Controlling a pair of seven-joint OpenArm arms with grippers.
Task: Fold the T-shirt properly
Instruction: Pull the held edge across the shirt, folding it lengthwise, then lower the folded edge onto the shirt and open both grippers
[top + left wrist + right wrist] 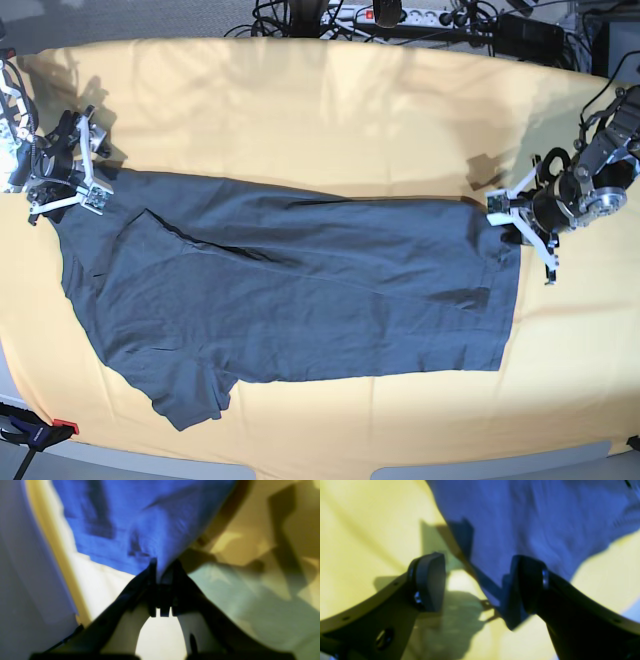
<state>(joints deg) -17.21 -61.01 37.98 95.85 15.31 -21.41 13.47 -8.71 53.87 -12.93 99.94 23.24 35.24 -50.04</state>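
The dark slate-blue T-shirt (pixel 300 300) lies spread across the yellow-orange tablecloth (pixel 350 120), with one sleeve (pixel 190 400) pointing to the front left. My left gripper (pixel 503 212) is at the shirt's far right corner. In the left wrist view it (pixel 162 566) is shut on a pinch of the blue fabric (pixel 130 517). My right gripper (pixel 80 198) is at the shirt's far left corner. In the right wrist view it (pixel 477 580) is open, and the shirt's edge (pixel 532 517) hangs beside the right finger (pixel 527 580). The collar is not visible.
Cables and a power strip (pixel 400 15) run along the table's back edge. A red-tipped clamp (pixel 62 427) sits at the front left corner. The tablecloth shows around the shirt in both wrist views (pixel 250 542) (pixel 357 530).
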